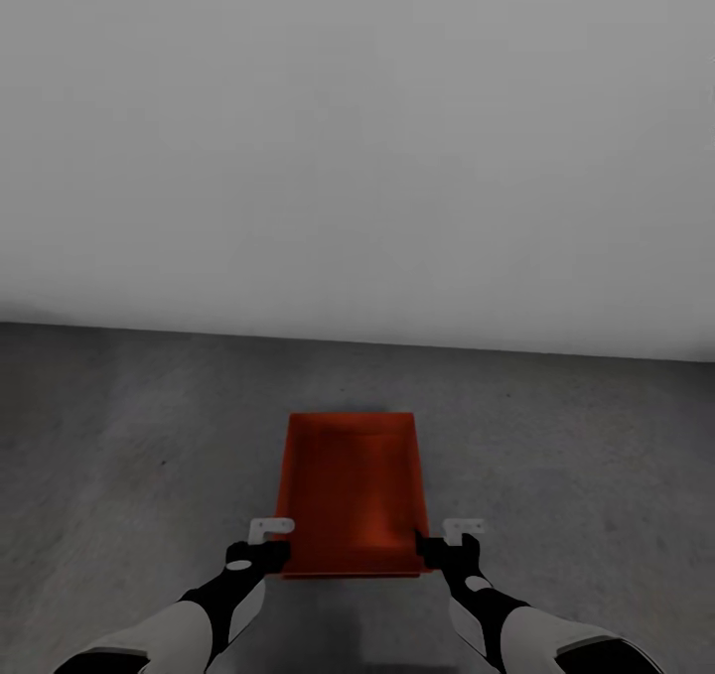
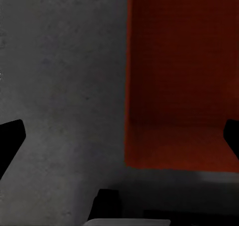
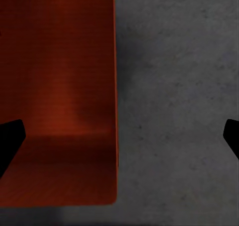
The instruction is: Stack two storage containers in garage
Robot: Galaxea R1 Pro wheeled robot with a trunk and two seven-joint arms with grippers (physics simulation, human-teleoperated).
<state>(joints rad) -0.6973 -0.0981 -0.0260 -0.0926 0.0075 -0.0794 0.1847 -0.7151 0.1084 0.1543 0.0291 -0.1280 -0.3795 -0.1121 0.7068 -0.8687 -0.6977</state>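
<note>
Orange-red bin (image 1: 353,490), open-topped and empty, seen from above on the dark grey floor (image 1: 129,456) of the garage, its long axis running away from the robot toward the white wall (image 1: 357,138). The bin stands well short of that wall, with bare floor on all sides.

Left gripper (image 1: 270,553) sits at the bin's near left corner and right gripper (image 1: 434,549) at its near right corner, each just beside the rim; whether either touches the bin cannot be told.

In the left wrist view the bin (image 2: 181,86) lies partly between the dark fingers (image 2: 11,138), which stand wide apart. In the right wrist view the bin (image 3: 57,96) likewise reaches in between the spread fingers (image 3: 10,136), with grey floor (image 3: 179,96) beside it. Both pairs of fingers are open and grip nothing.
</note>
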